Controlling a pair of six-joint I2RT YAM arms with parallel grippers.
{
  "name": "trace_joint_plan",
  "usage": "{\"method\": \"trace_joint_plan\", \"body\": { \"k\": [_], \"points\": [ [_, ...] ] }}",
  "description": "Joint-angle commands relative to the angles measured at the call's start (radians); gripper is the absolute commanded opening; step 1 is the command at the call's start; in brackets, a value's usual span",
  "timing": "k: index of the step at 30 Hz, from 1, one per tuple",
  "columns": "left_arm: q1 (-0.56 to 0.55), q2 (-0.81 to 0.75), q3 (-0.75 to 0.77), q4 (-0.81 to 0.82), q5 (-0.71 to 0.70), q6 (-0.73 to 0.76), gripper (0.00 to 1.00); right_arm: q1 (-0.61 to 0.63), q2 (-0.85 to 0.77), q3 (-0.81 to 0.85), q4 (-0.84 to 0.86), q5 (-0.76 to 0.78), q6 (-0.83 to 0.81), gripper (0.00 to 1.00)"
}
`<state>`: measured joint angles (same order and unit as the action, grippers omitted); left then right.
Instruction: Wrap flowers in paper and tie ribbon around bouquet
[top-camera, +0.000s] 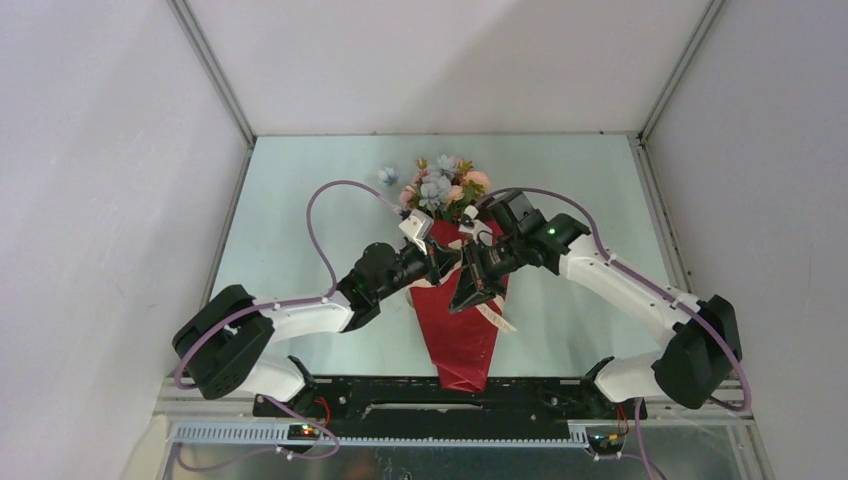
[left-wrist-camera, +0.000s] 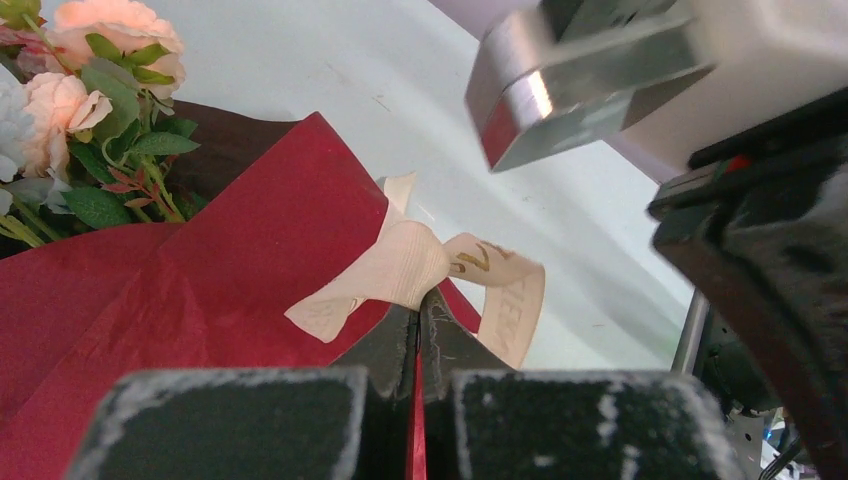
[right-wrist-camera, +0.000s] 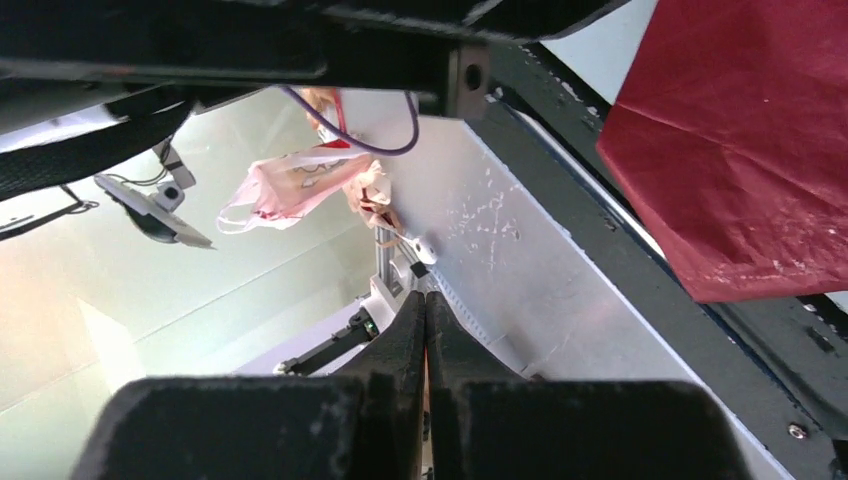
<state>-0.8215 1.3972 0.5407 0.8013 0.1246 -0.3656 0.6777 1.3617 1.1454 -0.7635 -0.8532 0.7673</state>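
The flowers (top-camera: 443, 190), pink roses and pale blue clusters, lay at the middle of the table (top-camera: 300, 200) with their heads toward the far side. The red paper (top-camera: 460, 340) was wrapped around the stems as a long cone, its tip pointing at the near edge. The darker brown face showed only at the collar below the blooms.

The cream ribbon (left-wrist-camera: 410, 265) sat across the upper part of the cone in a loose, curling loop. One short tail lay off the cone's right side.

We judged the whole bundle light. The paper looked thin and crisp, likely to crease, spring open or tear if pulled hard. The ribbon looked limp and smooth, so it would probably slip unless taken flat and close to the crossing. The best hold for the bouquet seemed to be the narrow waist where the stems gather, never the soft heads. The ribbon seemed best taken by its free ends.

The left gripper (left-wrist-camera: 420, 297) reached in from the left, clenched, with the ribbon's loop rising straight out of its fingertips, so we read it as grasping the ribbon. The right gripper (right-wrist-camera: 425, 297) came in from the right, just beside it and over the cone, with its jaws pressed together. We could not tell whether it nipped anything.
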Motion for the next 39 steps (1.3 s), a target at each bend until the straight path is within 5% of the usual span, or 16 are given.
{"method": "trace_joint_plan", "body": {
  "k": [1, 7, 13, 16, 23, 32, 39],
  "points": [
    [0.005, -0.006, 0.033, 0.023, -0.013, 0.015, 0.0, -0.012, 0.024, -0.006, -0.034, 0.087, -0.062, 0.0],
    [0.004, -0.02, 0.007, 0.054, -0.002, 0.016, 0.0, -0.024, -0.037, -0.018, -0.125, 0.487, -0.236, 0.06],
    [0.004, -0.023, 0.001, 0.057, -0.001, 0.018, 0.0, 0.054, -0.189, -0.142, -0.059, 0.727, -0.434, 0.38],
    [0.004, -0.03, -0.007, 0.058, 0.0, 0.021, 0.0, 0.106, -0.299, -0.259, 0.018, 0.886, -0.429, 0.51],
    [0.004, -0.033, -0.007, 0.06, 0.012, 0.019, 0.0, 0.218, -0.319, -0.451, 0.275, 1.032, -0.365, 0.59],
    [0.004, -0.031, -0.007, 0.059, 0.017, 0.014, 0.0, 0.293, -0.155, -0.463, 0.461, 1.262, -0.274, 0.47],
    [0.004, -0.046, -0.007, 0.043, 0.013, 0.02, 0.0, 0.337, -0.202, -0.464, 0.39, 1.309, -0.225, 0.02]
  ]
}}
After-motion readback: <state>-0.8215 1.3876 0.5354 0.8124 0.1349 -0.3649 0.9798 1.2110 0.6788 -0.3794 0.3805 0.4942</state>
